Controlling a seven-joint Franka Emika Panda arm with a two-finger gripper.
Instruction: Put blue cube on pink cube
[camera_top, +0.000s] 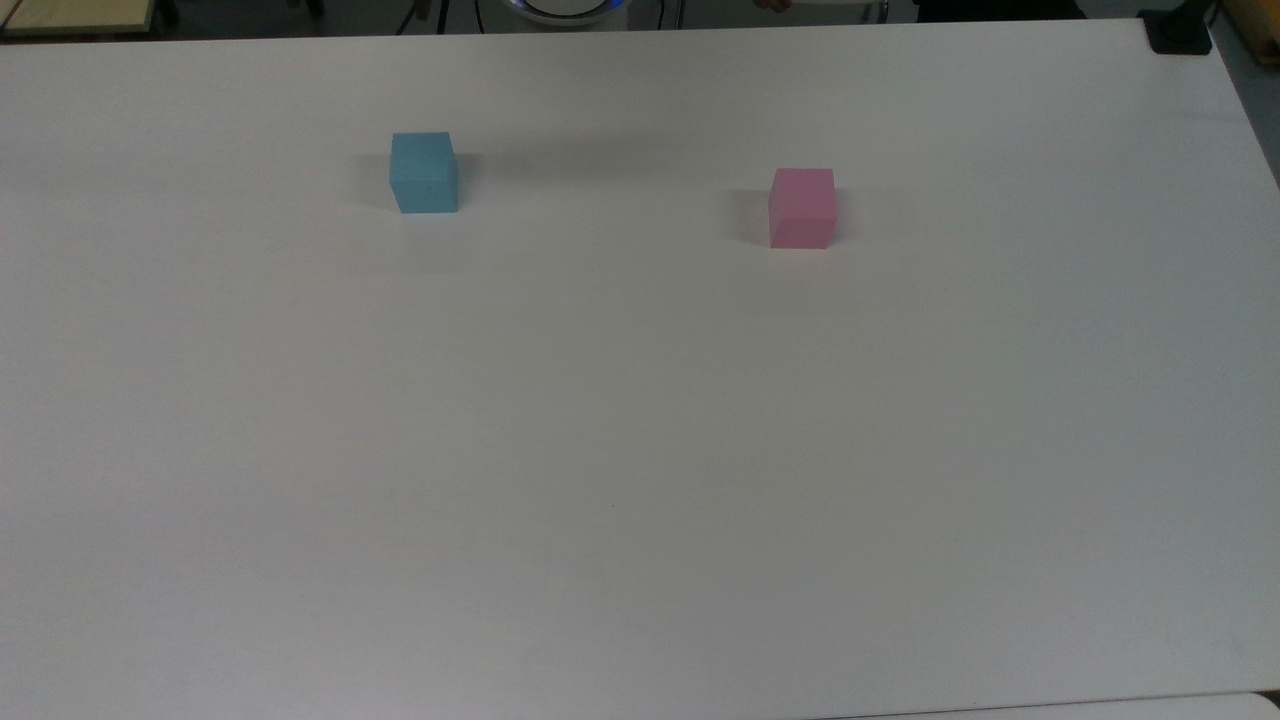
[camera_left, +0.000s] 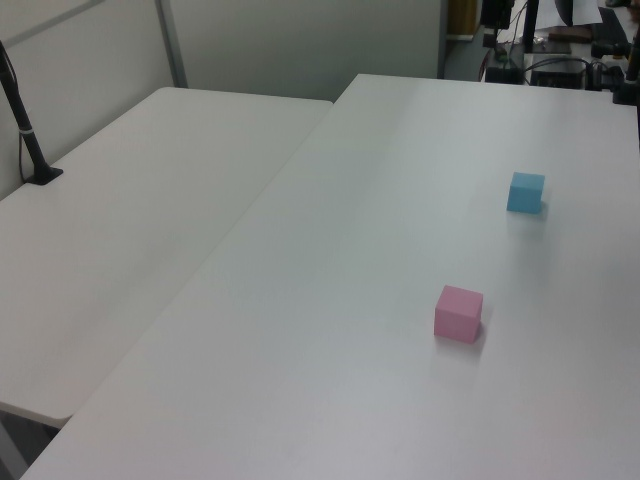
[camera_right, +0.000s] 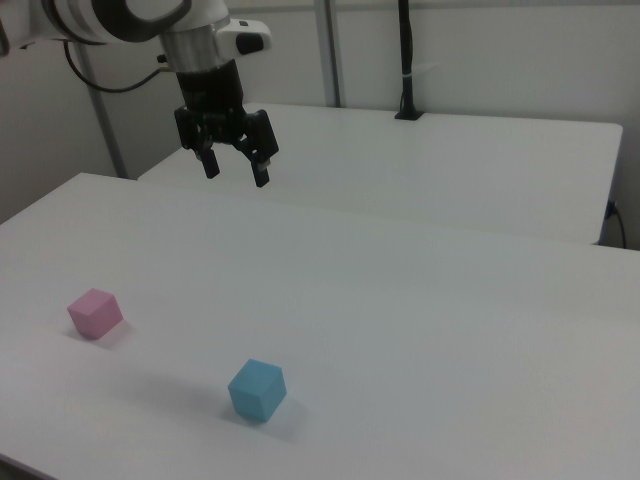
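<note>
The blue cube (camera_top: 424, 172) rests on the white table at the top view's upper left, also seen as the blue cube (camera_left: 525, 192) and the blue cube (camera_right: 257, 390). The pink cube (camera_top: 802, 207) sits apart from it toward the top view's right, the pink cube (camera_left: 458, 313) nearer in the left view, the pink cube (camera_right: 95, 313) at the right view's left. My gripper (camera_right: 236, 171) hangs open high above the table in the right view, holding nothing, well clear of both cubes.
The white table (camera_top: 640, 450) is wide and bare around the cubes. A second white table (camera_left: 130, 230) adjoins it, with a black pole (camera_left: 25, 130) clamped at its edge. Cables and equipment (camera_left: 560, 60) sit past the far end.
</note>
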